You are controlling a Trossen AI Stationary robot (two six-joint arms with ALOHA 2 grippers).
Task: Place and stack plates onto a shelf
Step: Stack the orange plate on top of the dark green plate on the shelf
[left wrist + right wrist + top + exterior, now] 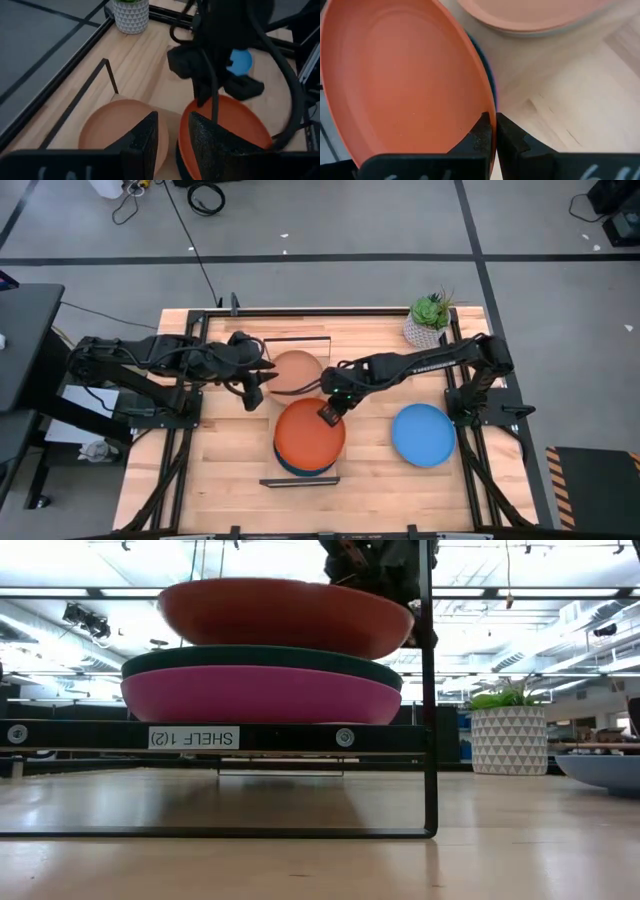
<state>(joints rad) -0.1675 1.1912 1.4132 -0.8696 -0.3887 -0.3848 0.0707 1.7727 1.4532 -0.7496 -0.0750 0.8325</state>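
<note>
A red-orange plate (308, 435) tops a stack on the near end of the shelf (100, 735), over a dark teal plate (260, 660) and a magenta plate (260, 695). My right gripper (330, 411) is shut on the red-orange plate's far right rim. A peach-coloured plate (295, 368) lies on the shelf's far end. My left gripper (255, 388) hovers open at that plate's left edge, touching nothing. A bright blue plate (423, 435) lies on the table to the right. My right gripper pinches the red-orange plate's rim (492, 117), one finger inside the plate (481, 132) and one outside (512, 137). The fingers slant down from the table's far right. The plate sits about level over the dark teal plate; whether it rests on it I cannot tell.
A potted plant (428, 320) in a white patterned pot stands at the table's far right corner. The shelf's thin black frame (430, 690) rises at both ends of the board. Bare wood lies to the left of the shelf (220, 460).
</note>
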